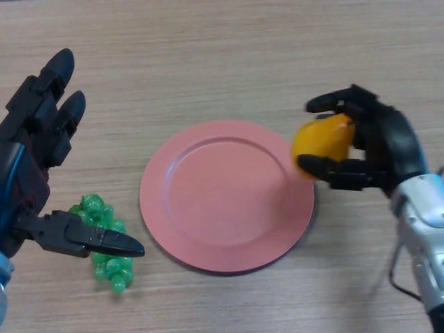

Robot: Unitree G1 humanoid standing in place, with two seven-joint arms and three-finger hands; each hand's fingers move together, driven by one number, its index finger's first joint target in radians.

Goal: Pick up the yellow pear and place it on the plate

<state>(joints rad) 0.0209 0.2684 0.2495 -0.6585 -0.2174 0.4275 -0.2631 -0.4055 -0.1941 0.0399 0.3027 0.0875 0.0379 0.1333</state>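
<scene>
One pear [321, 145], one plate [227, 196], one grape bunch [105, 239]

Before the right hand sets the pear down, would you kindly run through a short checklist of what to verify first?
1. Grasp: right hand has fingers curled round the yellow pear: ok.
2. Pear position: it sits over the right rim of the pink plate, not the centre: not ok yet.
3. Plate surface free of other things: ok.
4. Left hand open at the table's left, clear of the plate: ok.
5. Green grapes lie off the plate's left edge, partly under the left thumb, out of the path: ok.
6. Pear's height above the plate: cannot tell.
</scene>
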